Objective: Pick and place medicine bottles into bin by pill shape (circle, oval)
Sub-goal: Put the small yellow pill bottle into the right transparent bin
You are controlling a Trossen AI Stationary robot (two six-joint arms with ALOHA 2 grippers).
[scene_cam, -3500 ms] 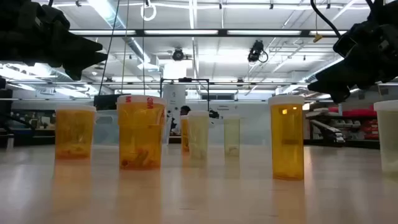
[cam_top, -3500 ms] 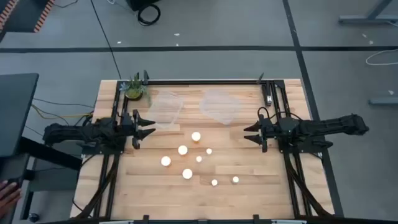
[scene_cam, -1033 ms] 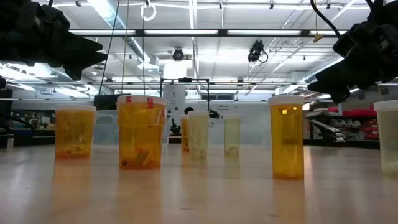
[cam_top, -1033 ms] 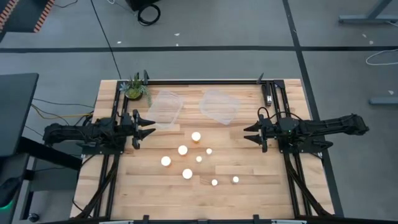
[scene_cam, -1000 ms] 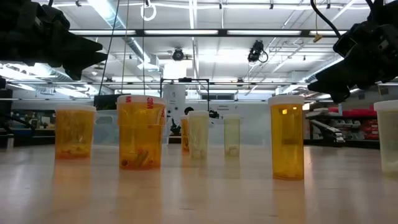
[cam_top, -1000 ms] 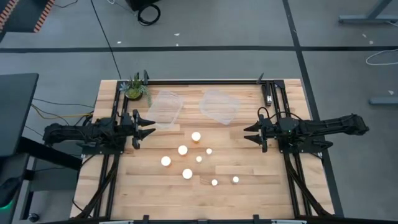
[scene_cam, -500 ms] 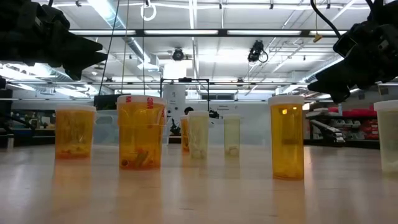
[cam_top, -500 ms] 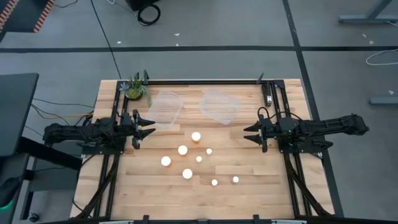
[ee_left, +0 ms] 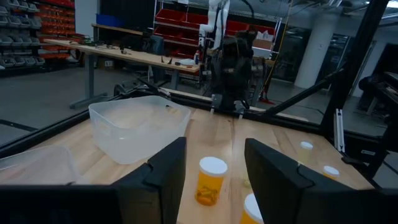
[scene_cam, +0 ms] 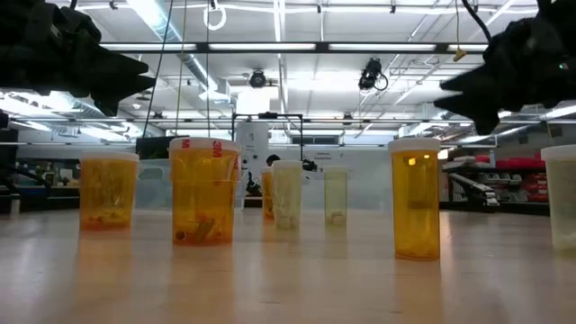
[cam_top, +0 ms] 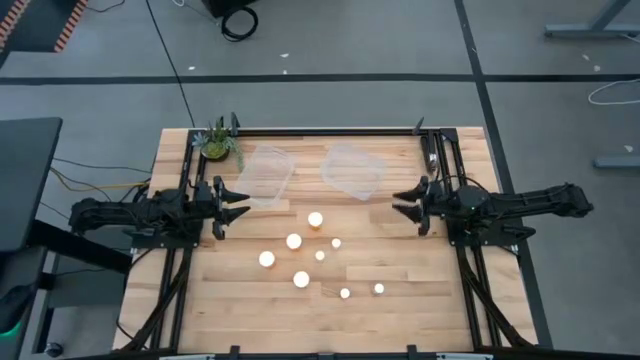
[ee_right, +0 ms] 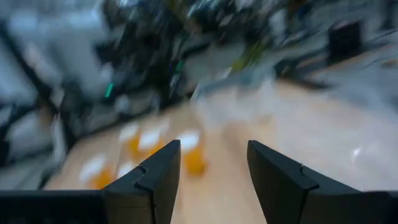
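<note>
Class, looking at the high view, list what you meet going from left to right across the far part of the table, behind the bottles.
Small green potted plant → left clear bin → right clear bin.

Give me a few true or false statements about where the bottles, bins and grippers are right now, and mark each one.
1. Both clear bins have no bottles in them. True.
2. The left gripper is closed on a bottle. False: its fingers are open with nothing between them, and it sits at the table's left side.
3. All the medicine bottles stand upright on the table. True.
4. The right gripper is down among the bottles. False: it is open, off to their right, near the right bin.
5. The potted plant sits at the table's near right corner. False: it is at the far left corner, beside the left bin.
</note>
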